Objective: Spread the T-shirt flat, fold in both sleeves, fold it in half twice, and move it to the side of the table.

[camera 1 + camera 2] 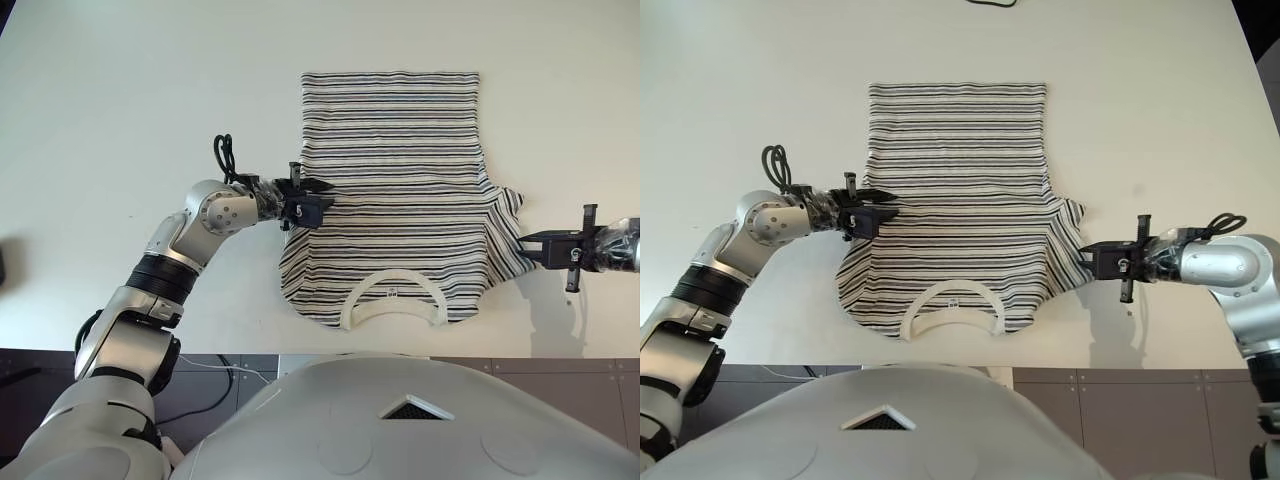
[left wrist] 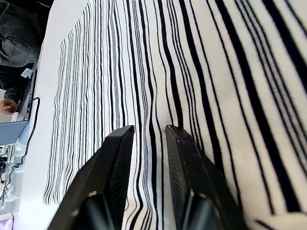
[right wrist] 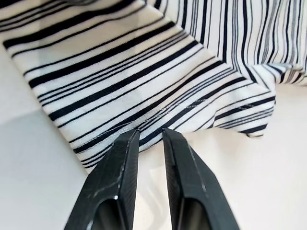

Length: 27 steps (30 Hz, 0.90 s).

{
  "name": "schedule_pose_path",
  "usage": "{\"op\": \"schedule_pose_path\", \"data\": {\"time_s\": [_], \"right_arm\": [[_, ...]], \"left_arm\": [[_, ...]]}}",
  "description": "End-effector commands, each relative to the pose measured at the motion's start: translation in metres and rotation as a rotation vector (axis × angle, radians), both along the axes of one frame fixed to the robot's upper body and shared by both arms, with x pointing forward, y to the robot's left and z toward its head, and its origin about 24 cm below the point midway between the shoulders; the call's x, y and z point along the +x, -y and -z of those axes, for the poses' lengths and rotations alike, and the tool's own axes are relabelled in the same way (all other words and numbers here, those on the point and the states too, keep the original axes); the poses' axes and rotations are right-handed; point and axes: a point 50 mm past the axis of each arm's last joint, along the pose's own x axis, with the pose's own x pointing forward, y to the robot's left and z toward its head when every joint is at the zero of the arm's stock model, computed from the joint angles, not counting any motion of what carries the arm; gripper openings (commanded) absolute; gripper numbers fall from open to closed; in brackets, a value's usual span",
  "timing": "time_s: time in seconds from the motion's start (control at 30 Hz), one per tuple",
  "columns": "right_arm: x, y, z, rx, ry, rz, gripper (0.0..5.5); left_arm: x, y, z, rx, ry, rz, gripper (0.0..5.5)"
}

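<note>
Striped T-shirt (image 1: pixel 395 170) lies spread on the white table (image 1: pixel 120 100), collar (image 1: pixel 392 278) toward the robot.

Left eye: the shirt's left side looks tucked in, with the left gripper (image 1: pixel 330 195) over that edge.

Right eye: right sleeve (image 1: pixel 1065 225) sticks out, right gripper (image 1: pixel 1085 250) at its tip. I'd judge sleeve two, both halvings and the move aside remain.

Left wrist: fingers (image 2: pixel 115 163) narrowly apart over the stripes, nothing pinched.

Right wrist: narrowly apart too, tips touching the hem (image 3: pixel 96 139). The head views can't resolve that contact.

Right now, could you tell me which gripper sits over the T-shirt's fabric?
The left gripper: its fingers lie over the T-shirt, while the right gripper is at its edge.
</note>
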Motion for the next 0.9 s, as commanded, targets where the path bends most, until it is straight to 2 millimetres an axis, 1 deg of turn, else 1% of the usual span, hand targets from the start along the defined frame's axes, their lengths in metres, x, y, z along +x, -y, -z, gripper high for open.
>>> {"op": "schedule_pose_path", "data": {"time_s": [0.03, 0.1, 0.17, 0.2, 0.3, 0.4, 0.47, 0.5, 0.57, 0.6, 0.7, 0.77, 0.8, 0.83, 0.87, 0.9], "right_arm": [[-0.004, 0.011, 0.001, -0.066, -0.056, 0.004, 0.9], [-0.006, 0.008, 0.0, -0.045, -0.072, 0.003, 0.9], [-0.007, 0.002, -0.006, 0.019, -0.092, 0.023, 0.9], [-0.006, -0.001, -0.011, 0.058, -0.101, 0.036, 0.9], [-0.001, -0.009, -0.034, 0.191, -0.12, 0.084, 0.9], [0.014, -0.012, -0.058, 0.292, -0.068, 0.125, 0.9], [0.029, -0.018, -0.066, 0.34, 0.012, 0.139, 0.9], [0.04, -0.025, -0.064, 0.356, 0.064, 0.137, 0.9], [0.068, -0.044, -0.049, 0.386, 0.175, 0.144, 0.9], [0.078, -0.054, -0.043, 0.396, 0.21, 0.147, 0.9], [0.099, -0.076, -0.022, 0.408, 0.264, 0.14, 0.9], [0.109, -0.085, -0.007, 0.391, 0.273, 0.14, 0.9], [0.111, -0.085, 0.003, 0.361, 0.268, 0.137, 0.9], [0.11, -0.082, 0.013, 0.321, 0.258, 0.13, 0.9], [0.109, -0.076, 0.021, 0.282, 0.247, 0.122, 0.9], [0.107, -0.071, 0.027, 0.245, 0.236, 0.113, 0.9]], "left_arm": [[-0.01, -0.02, 0.026, 0.156, -0.079, -0.005, 1.23], [-0.011, -0.021, 0.026, 0.156, -0.07, 0.005, 1.23], [-0.013, -0.019, 0.022, 0.128, -0.063, 0.02, 1.23], [-0.013, -0.018, 0.02, 0.112, -0.061, 0.025, 1.23], [-0.018, -0.015, 0.015, 0.086, -0.069, 0.033, 1.23], [-0.022, -0.018, 0.015, 0.097, -0.092, 0.023, 1.23], [-0.022, -0.022, 0.015, 0.111, -0.108, 0.003, 1.23], [-0.021, -0.024, 0.016, 0.116, -0.117, -0.014, 1.23], [-0.021, -0.029, 0.017, 0.117, -0.144, -0.067, 1.23], [-0.02, -0.031, 0.017, 0.12, -0.154, -0.087, 1.23], [-0.017, -0.033, 0.016, 0.116, -0.169, -0.149, 1.23], [-0.014, -0.026, 0.009, 0.051, -0.172, -0.167, 1.23], [-0.01, -0.021, 0.0, -0.017, -0.165, -0.184, 1.23], [-0.004, -0.016, -0.015, -0.103, -0.148, -0.196, 1.23], [0.003, -0.015, -0.031, -0.179, -0.129, -0.213, 1.23], [0.01, -0.018, -0.048, -0.232, -0.101, -0.232, 1.23]]}}
